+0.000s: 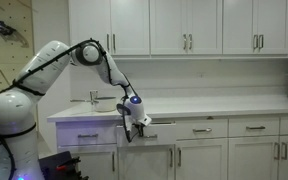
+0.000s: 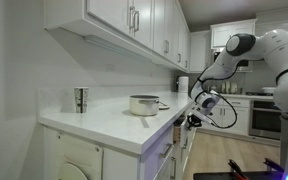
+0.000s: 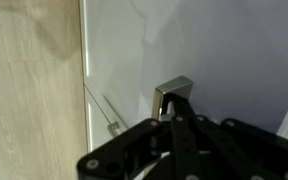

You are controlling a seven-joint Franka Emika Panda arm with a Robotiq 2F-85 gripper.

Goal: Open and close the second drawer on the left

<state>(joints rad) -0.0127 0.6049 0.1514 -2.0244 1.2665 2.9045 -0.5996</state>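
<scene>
Jaws of the single black Robotiq gripper [image 3: 172, 118] stand clenched, tips meeting at the one short silver bar handle [image 3: 174, 92] of the shallow white flat-front second drawer [image 3: 209, 50]; whether they pinch the bar cannot be told. The drawer sits directly under the white countertop [image 2: 94, 118], which bears one steel pot [image 2: 144, 104] and one metal cup [image 2: 80, 98].

Second drawer [image 1: 159, 131]: front is finished in plain white, handle [image 3: 174, 93] in silver. Gripper [image 3: 172, 117] is finished in black. Countertop [image 1: 214, 105] is rendered white.
</scene>
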